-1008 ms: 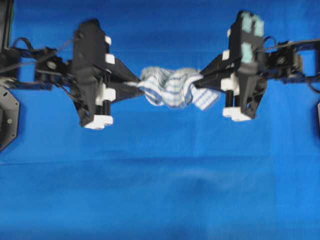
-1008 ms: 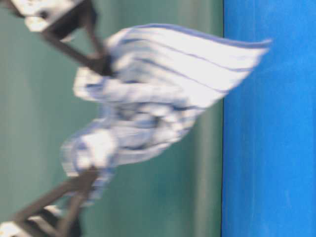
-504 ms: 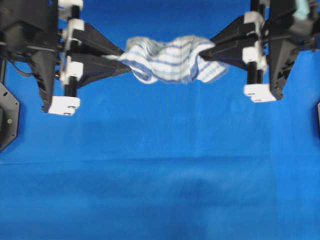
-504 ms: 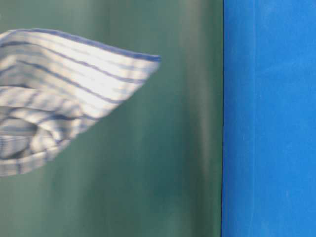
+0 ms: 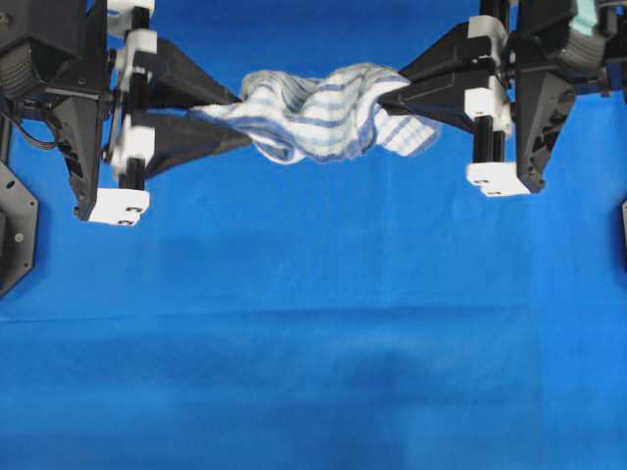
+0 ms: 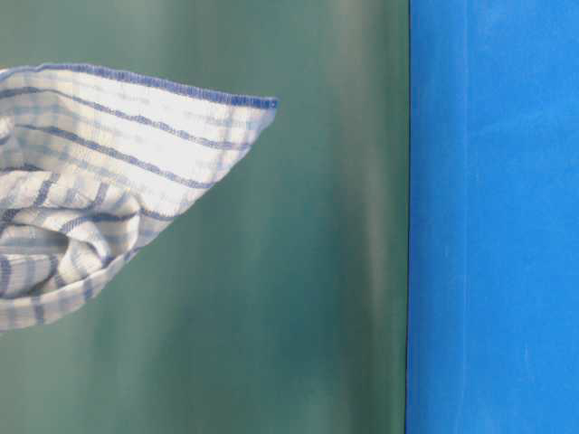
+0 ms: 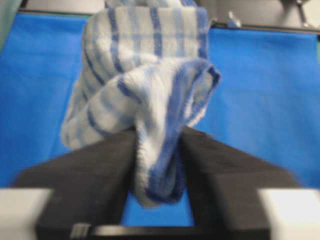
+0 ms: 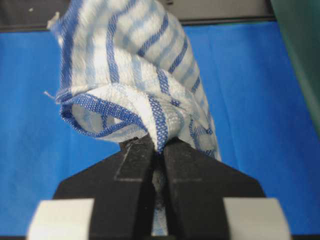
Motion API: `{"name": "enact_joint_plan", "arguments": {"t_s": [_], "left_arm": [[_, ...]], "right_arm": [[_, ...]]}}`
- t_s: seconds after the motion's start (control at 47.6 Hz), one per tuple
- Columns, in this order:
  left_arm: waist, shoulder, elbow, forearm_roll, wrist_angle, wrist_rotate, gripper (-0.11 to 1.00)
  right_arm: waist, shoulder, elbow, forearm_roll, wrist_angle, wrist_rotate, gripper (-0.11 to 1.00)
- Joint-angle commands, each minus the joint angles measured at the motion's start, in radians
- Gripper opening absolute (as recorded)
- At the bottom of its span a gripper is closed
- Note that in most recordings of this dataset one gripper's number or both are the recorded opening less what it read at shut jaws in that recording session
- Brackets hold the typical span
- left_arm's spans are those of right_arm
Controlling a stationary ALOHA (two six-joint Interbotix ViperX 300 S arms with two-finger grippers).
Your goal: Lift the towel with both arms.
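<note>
A white towel with blue stripes (image 5: pixel 318 113) hangs bunched in the air between my two arms, high above the blue table. My left gripper (image 5: pixel 235 119) is shut on the towel's left end; in the left wrist view the cloth (image 7: pixel 150 100) is pinched between the black fingers (image 7: pixel 90 175). My right gripper (image 5: pixel 387 93) is shut on the right end; in the right wrist view the towel (image 8: pixel 130 80) rises from between the closed fingers (image 8: pixel 192 175). In the table-level view only a corner of the towel (image 6: pixel 99 172) shows at the left; the grippers are out of that view.
The blue cloth-covered table (image 5: pixel 313 343) lies below. A black mount (image 5: pixel 15 230) stands at the table's left edge. A green backdrop (image 6: pixel 298 271) fills the left part of the table-level view.
Both arms have risen with the towel. In the table-level view the towel has moved toward the left and the fingers have left the frame.
</note>
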Motion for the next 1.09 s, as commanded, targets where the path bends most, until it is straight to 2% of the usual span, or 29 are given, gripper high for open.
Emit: {"name": "enact_joint_plan", "arguments": {"t_s": [0.0, 0.105, 0.147, 0.189, 0.294, 0.525, 0.714, 0.903, 1.071], "left_arm": [[0.002, -0.012, -0.021, 0.000, -0.012, -0.003, 0.45], [0.002, -0.017, -0.015, 0.000, -0.014, -0.005, 0.77], [0.002, -0.020, -0.014, 0.000, -0.014, -0.005, 0.86], [0.002, -0.020, -0.011, 0.000, -0.014, -0.005, 0.91], [-0.003, -0.015, -0.006, 0.000, -0.014, -0.006, 0.89], [-0.017, 0.012, 0.023, 0.000, -0.032, -0.008, 0.89], [-0.034, 0.080, 0.094, 0.000, -0.104, -0.008, 0.89], [-0.032, 0.155, 0.173, 0.000, -0.187, -0.009, 0.89], [-0.040, 0.229, 0.242, -0.002, -0.245, -0.009, 0.89]], "right_arm": [[0.000, -0.008, -0.026, -0.002, -0.020, 0.003, 0.21], [0.000, -0.008, -0.025, -0.015, -0.020, 0.005, 0.52], [-0.002, -0.008, -0.023, -0.026, -0.020, 0.009, 0.63], [-0.002, -0.008, -0.023, -0.035, -0.018, 0.014, 0.69], [-0.002, -0.008, -0.018, -0.038, -0.014, 0.015, 0.66], [-0.002, -0.006, 0.031, -0.037, -0.014, 0.021, 0.66], [0.000, -0.006, 0.158, -0.035, -0.054, 0.067, 0.66], [0.011, 0.014, 0.314, -0.035, -0.166, 0.137, 0.66], [0.029, 0.069, 0.396, -0.035, -0.227, 0.189, 0.66]]}}
